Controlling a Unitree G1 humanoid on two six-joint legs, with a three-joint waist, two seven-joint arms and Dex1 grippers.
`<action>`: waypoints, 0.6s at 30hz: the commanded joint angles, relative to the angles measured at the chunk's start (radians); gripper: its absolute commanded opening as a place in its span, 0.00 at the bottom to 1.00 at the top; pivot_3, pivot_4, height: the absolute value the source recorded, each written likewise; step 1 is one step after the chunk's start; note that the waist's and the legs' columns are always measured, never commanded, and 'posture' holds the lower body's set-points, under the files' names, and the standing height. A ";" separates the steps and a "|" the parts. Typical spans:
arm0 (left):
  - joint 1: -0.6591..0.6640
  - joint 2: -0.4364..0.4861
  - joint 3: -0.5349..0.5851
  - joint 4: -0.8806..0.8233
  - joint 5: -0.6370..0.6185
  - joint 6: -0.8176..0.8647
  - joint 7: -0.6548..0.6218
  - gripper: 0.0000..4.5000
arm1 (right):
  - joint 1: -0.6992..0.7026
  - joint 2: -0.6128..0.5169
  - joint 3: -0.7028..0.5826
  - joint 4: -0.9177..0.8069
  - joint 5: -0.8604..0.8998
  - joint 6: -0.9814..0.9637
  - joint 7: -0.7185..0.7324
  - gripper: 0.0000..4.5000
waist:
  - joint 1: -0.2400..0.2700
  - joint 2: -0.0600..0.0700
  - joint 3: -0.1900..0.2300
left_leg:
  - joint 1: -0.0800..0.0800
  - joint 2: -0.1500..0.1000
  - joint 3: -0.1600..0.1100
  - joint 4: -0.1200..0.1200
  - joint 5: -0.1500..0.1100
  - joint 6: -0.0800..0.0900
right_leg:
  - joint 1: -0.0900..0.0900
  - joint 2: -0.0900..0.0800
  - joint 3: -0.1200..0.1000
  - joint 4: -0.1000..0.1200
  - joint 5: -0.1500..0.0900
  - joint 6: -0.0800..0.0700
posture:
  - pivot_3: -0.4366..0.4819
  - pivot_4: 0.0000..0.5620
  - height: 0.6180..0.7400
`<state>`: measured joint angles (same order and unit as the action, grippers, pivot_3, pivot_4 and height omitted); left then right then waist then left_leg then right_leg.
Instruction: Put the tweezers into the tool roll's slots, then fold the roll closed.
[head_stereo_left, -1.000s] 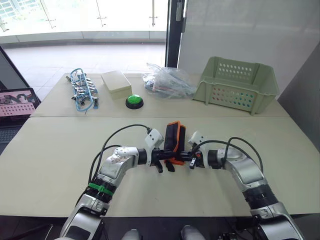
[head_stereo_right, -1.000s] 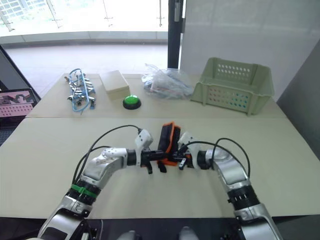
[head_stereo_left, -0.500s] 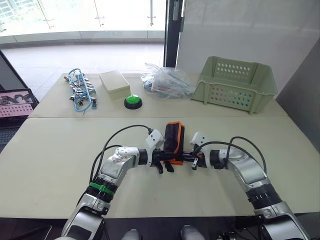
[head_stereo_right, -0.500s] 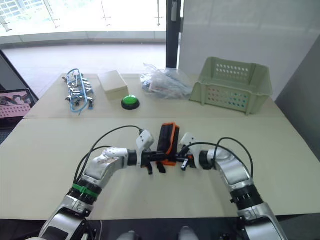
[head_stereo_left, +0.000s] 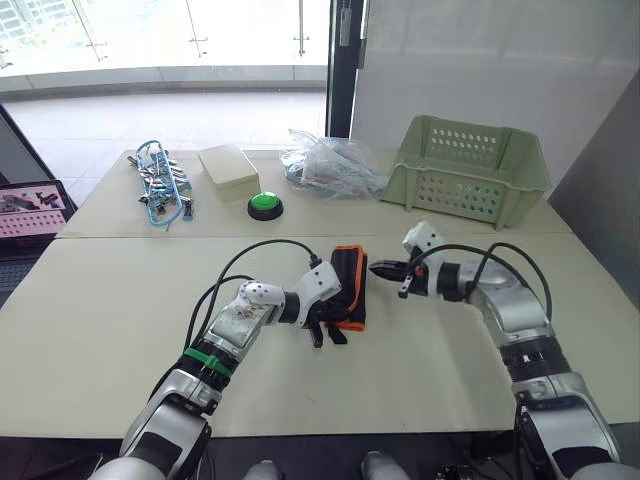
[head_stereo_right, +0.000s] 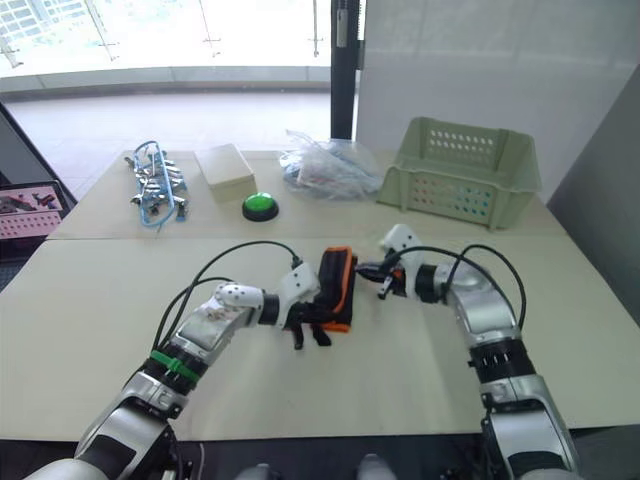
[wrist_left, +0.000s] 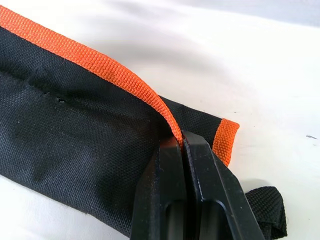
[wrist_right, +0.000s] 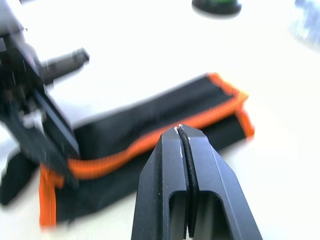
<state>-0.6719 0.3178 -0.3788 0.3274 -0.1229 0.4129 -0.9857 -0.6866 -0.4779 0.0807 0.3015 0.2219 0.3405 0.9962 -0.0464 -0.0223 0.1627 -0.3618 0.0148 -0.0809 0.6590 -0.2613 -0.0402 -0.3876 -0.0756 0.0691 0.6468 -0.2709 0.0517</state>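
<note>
- left hand (head_stereo_left: 322, 322) pinched tight on tool roll (head_stereo_left: 349, 287) orange edge
- roll folded, mid desk (head_stereo_left: 100, 300), long axis running away from robot
- right hand (head_stereo_left: 386, 271) closed, empty, just right of roll; left nearer

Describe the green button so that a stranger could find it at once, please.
Look at the far table, the one nearer the windows. The green button lies near its front edge, between the beige box and the clear plastic bag. It alone is round and bright green.

One tool roll (head_stereo_left: 349, 287), one basket (head_stereo_left: 470, 170), one button (head_stereo_left: 264, 204).
</note>
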 joint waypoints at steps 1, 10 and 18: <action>0.060 0.025 -0.071 0.062 0.064 0.032 -0.026 0.01 | -0.017 0.039 -0.004 0.005 0.025 -0.023 0.003 0.00 | 0.000 0.000 0.000 | 0.000 0.000 0.000 0.000 0.000 0.000 | 0.000 0.000 0.000 0.000 0.000 0.000 | 0.48 0.27 1.00; 0.110 0.052 -0.036 -0.031 0.037 -0.012 -0.045 0.01 | -0.030 0.116 0.127 0.200 -0.162 -0.102 -0.107 0.00 | -0.003 0.000 0.000 | 0.000 0.000 0.000 0.000 -0.001 0.002 | -0.001 0.000 0.000 0.000 0.000 0.000 | 0.48 0.27 1.00; 0.180 0.055 0.179 -0.146 -0.147 -0.047 -0.061 0.21 | 0.031 0.105 0.185 0.233 -0.209 -0.075 -0.103 0.00 | -0.014 0.001 -0.001 | 0.001 0.000 0.000 -0.001 -0.003 0.005 | -0.001 0.000 0.000 0.000 0.000 0.000 | 0.48 0.27 1.00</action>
<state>-0.5120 0.3526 -0.2455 0.2024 -0.2198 0.3505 -1.0182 -0.7008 -0.3488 0.2239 0.4688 0.0695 0.2277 0.8957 -0.0607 -0.0213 0.1620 -0.3613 0.0150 -0.0808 0.6585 -0.2643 -0.0350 -0.3884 -0.0759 0.0693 0.6470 -0.2712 0.0520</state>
